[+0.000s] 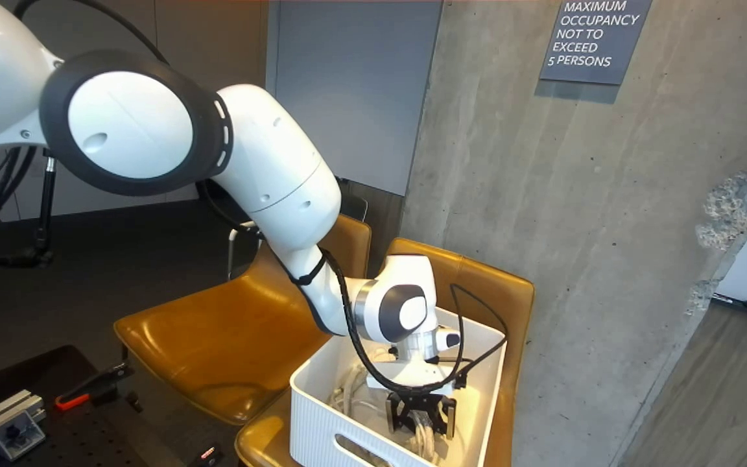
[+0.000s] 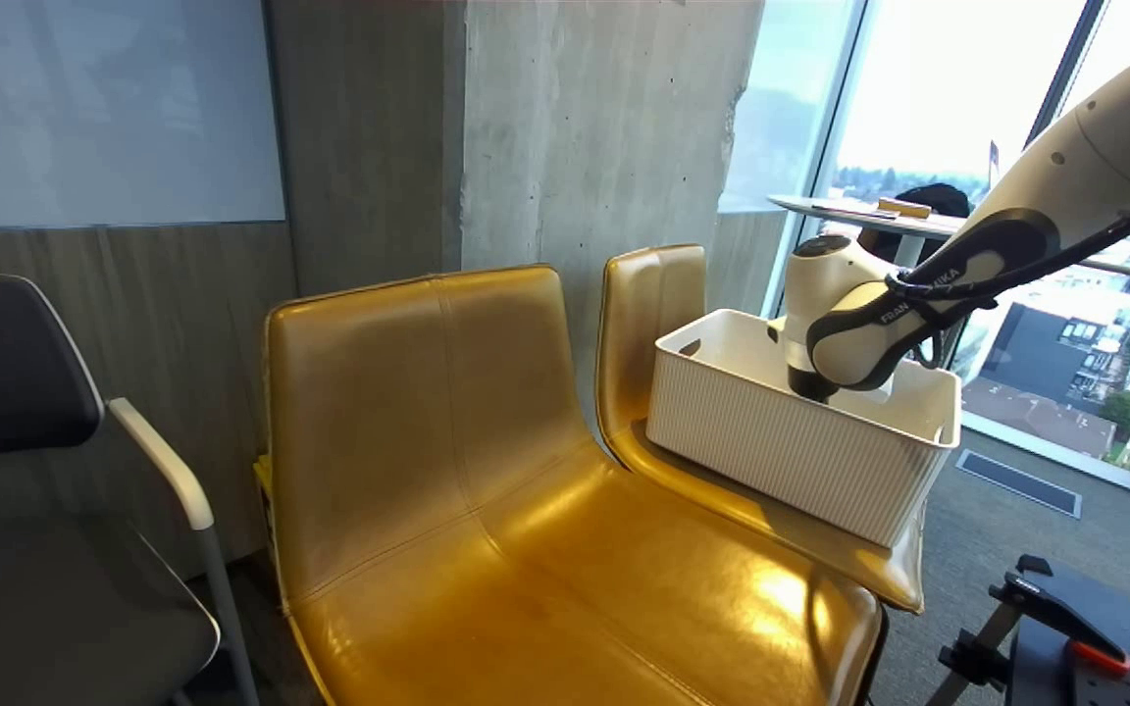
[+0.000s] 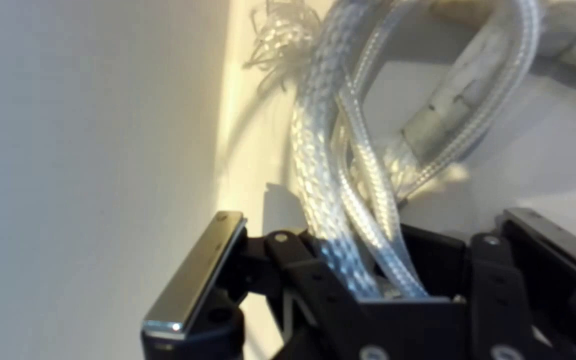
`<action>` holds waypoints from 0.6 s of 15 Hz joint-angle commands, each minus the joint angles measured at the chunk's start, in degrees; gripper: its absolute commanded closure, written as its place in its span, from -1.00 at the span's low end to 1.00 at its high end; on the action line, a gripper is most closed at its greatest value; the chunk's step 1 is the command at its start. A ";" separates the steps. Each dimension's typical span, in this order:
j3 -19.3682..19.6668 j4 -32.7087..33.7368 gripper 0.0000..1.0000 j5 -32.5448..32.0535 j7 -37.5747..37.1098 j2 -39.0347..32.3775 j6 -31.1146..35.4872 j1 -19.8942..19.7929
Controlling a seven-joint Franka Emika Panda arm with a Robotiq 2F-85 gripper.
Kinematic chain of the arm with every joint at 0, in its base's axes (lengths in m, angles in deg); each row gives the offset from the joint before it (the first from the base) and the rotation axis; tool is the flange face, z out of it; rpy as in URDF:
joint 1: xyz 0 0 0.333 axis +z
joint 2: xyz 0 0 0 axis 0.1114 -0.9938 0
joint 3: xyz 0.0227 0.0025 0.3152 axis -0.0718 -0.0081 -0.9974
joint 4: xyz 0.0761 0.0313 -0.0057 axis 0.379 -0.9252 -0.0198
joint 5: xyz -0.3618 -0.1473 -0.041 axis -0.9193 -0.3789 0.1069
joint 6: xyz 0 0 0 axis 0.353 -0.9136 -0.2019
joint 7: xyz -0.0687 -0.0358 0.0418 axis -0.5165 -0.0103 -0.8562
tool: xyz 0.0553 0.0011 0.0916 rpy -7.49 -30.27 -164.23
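My gripper (image 3: 374,215) reaches down into a white ribbed bin (image 1: 314,415). Its fingers (image 3: 203,265) stand wide apart in the wrist view. Between them runs a thick clear braided sleeve (image 3: 313,145), with thinner braided strands (image 3: 368,145) beside it. Their lower ends pass behind the black palm, so contact there is hidden. A frayed end (image 3: 288,35) lies near the bin wall (image 3: 93,150). Beyond the strands is a whitish jointed tube (image 3: 438,120). In an exterior view the pale cables (image 1: 426,444) show between the jaws; elsewhere the bin's wall (image 2: 781,461) hides the gripper.
The bin sits on a tan leather chair (image 2: 658,294), against a concrete wall (image 1: 574,227). Another tan chair (image 2: 526,588) stands beside it. A dark workbench (image 1: 75,441) carries an aluminium profile (image 1: 4,418) and a red-and-black tool (image 1: 85,392). A grey armchair (image 2: 16,392) is farther off.
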 commanded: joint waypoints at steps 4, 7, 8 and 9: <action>2.30 -0.58 1.00 -4.00 -3.79 3.76 0.69 5.42; 3.21 -1.03 1.00 -5.51 -3.77 6.58 0.00 6.12; 3.69 -1.07 1.00 -6.18 -3.52 7.92 -0.53 6.33; 3.98 -1.24 1.00 -6.67 -3.14 9.61 -0.96 6.36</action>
